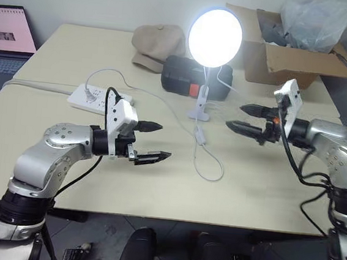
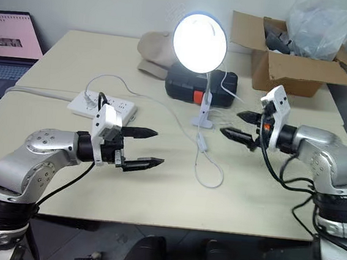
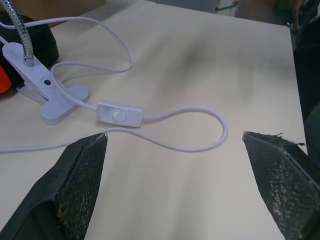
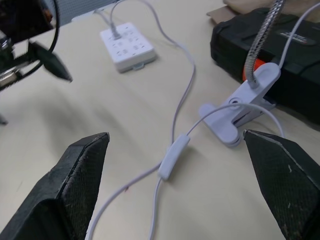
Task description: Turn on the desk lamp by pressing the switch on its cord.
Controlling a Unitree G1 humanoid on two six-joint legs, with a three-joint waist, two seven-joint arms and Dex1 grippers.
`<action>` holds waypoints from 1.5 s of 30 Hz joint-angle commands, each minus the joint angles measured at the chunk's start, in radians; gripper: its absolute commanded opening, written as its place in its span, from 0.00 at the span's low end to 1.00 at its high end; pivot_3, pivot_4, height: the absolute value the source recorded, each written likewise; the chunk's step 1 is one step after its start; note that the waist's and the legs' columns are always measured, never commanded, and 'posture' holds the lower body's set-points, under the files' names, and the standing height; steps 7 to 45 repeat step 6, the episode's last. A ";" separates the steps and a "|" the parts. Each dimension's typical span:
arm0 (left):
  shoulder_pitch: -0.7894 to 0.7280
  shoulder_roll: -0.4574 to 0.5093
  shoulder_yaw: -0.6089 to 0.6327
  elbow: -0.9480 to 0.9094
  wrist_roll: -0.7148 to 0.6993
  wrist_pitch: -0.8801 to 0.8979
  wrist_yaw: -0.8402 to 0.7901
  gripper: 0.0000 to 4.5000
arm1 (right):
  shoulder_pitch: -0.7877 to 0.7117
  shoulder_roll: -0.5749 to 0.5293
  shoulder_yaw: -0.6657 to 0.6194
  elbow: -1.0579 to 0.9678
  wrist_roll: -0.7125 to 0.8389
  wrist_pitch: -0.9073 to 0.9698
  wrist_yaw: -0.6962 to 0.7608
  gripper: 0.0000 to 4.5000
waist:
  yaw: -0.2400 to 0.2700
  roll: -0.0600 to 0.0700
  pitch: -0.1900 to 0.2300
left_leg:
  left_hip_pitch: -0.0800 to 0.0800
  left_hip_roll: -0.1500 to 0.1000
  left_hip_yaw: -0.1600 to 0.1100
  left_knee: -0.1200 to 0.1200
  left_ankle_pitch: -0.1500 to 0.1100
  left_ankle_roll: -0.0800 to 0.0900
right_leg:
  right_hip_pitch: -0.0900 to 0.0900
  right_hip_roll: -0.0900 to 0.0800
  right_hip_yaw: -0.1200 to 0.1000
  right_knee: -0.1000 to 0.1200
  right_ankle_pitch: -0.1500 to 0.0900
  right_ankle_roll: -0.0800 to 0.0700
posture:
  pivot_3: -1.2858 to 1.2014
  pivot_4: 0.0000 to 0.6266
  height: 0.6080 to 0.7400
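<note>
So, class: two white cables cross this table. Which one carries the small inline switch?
The thin white cord looping from the desk lamp, with the switch below its clip; the thicker grey cable feeds the power strip.

- The desk lamp glared so brightly that its bulb and shade could not be told apart.
- The laptop was cut by the picture's edge.
- The cardboard box's contents lay under crumpled plastic.

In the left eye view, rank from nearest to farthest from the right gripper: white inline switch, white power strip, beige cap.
From the right gripper:
1. White inline switch, just to its left on the table.
2. Beige cap, back of the table.
3. White power strip, far left.
</note>
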 commanded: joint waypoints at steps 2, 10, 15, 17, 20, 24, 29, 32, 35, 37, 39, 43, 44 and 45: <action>0.021 0.059 0.045 -0.032 -0.015 0.002 -0.031 1.00 | 0.028 -0.101 -0.010 -0.058 -0.030 -0.108 0.127 1.00 | -0.003 0.000 0.000 | 0.000 0.000 0.000 0.000 0.000 0.000 | 0.000 0.000 0.000 0.000 0.000 0.000 | 0.52 0.24 1.00; 0.029 0.073 0.043 -0.039 -0.023 0.003 -0.047 1.00 | 0.037 -0.130 -0.004 -0.059 -0.049 -0.146 0.166 1.00 | -0.002 0.000 0.000 | 0.001 0.000 0.000 0.001 0.000 0.000 | 0.001 0.000 0.000 0.001 0.000 0.000 | 0.52 0.24 1.00; 0.029 0.073 0.043 -0.039 -0.023 0.003 -0.047 1.00 | 0.037 -0.130 -0.004 -0.059 -0.049 -0.146 0.166 1.00 | -0.002 0.000 0.000 | 0.001 0.000 0.000 0.001 0.000 0.000 | 0.001 0.000 0.000 0.001 0.000 0.000 | 0.52 0.24 1.00; 0.029 0.073 0.043 -0.039 -0.023 0.003 -0.047 1.00 | 0.037 -0.130 -0.004 -0.059 -0.049 -0.146 0.166 1.00 | -0.002 0.000 0.000 | 0.001 0.000 0.000 0.001 0.000 0.000 | 0.001 0.000 0.000 0.001 0.000 0.000 | 0.52 0.24 1.00; 0.029 0.073 0.043 -0.039 -0.023 0.003 -0.047 1.00 | 0.037 -0.130 -0.004 -0.059 -0.049 -0.146 0.166 1.00 | -0.002 0.000 0.000 | 0.001 0.000 0.000 0.001 0.000 0.000 | 0.001 0.000 0.000 0.001 0.000 0.000 | 0.52 0.24 1.00; 0.029 0.073 0.043 -0.039 -0.023 0.003 -0.047 1.00 | 0.037 -0.130 -0.004 -0.059 -0.049 -0.146 0.166 1.00 | -0.002 0.000 0.000 | 0.001 0.000 0.000 0.001 0.000 0.000 | 0.001 0.000 0.000 0.001 0.000 0.000 | 0.52 0.24 1.00; 0.029 0.073 0.043 -0.039 -0.023 0.003 -0.047 1.00 | 0.037 -0.130 -0.004 -0.059 -0.049 -0.146 0.166 1.00 | -0.002 0.000 0.000 | 0.001 0.000 0.000 0.001 0.000 0.000 | 0.001 0.000 0.000 0.001 0.000 0.000 | 0.52 0.24 1.00; 0.029 0.073 0.043 -0.039 -0.023 0.003 -0.047 1.00 | 0.037 -0.130 -0.004 -0.059 -0.049 -0.146 0.166 1.00 | -0.002 0.000 0.000 | 0.001 0.000 0.000 0.001 0.000 0.000 | 0.001 0.000 0.000 0.001 0.000 0.000 | 0.52 0.24 1.00; 0.029 0.073 0.043 -0.039 -0.023 0.003 -0.047 1.00 | 0.037 -0.130 -0.004 -0.059 -0.049 -0.146 0.166 1.00 | -0.002 0.000 0.000 | 0.001 0.000 0.000 0.001 0.000 0.000 | 0.001 0.000 0.000 0.001 0.000 0.000 | 0.52 0.24 1.00; 0.029 0.073 0.043 -0.039 -0.023 0.003 -0.047 1.00 | 0.037 -0.130 -0.004 -0.059 -0.049 -0.146 0.166 1.00 | -0.002 0.000 0.000 | 0.001 0.000 0.000 0.001 0.000 0.000 | 0.001 0.000 0.000 0.001 0.000 0.000 | 0.52 0.24 1.00; 0.029 0.073 0.043 -0.039 -0.023 0.003 -0.047 1.00 | 0.037 -0.130 -0.004 -0.059 -0.049 -0.146 0.166 1.00 | -0.002 0.000 0.000 | 0.001 0.000 0.000 0.001 0.000 0.000 | 0.001 0.000 0.000 0.001 0.000 0.000 | 0.52 0.24 1.00; 0.029 0.073 0.043 -0.039 -0.023 0.003 -0.047 1.00 | 0.037 -0.130 -0.004 -0.059 -0.049 -0.146 0.166 1.00 | -0.002 0.000 0.000 | 0.001 0.000 0.000 0.001 0.000 0.000 | 0.001 0.000 0.000 0.001 0.000 0.000 | 0.52 0.24 1.00; 0.029 0.073 0.043 -0.039 -0.023 0.003 -0.047 1.00 | 0.037 -0.130 -0.004 -0.059 -0.049 -0.146 0.166 1.00 | -0.002 0.000 0.000 | 0.001 0.000 0.000 0.001 0.000 0.000 | 0.001 0.000 0.000 0.001 0.000 0.000 | 0.52 0.24 1.00; 0.029 0.073 0.043 -0.039 -0.023 0.003 -0.047 1.00 | 0.037 -0.130 -0.004 -0.059 -0.049 -0.146 0.166 1.00 | -0.002 0.000 0.000 | 0.001 0.000 0.000 0.001 0.000 0.000 | 0.001 0.000 0.000 0.001 0.000 0.000 | 0.52 0.24 1.00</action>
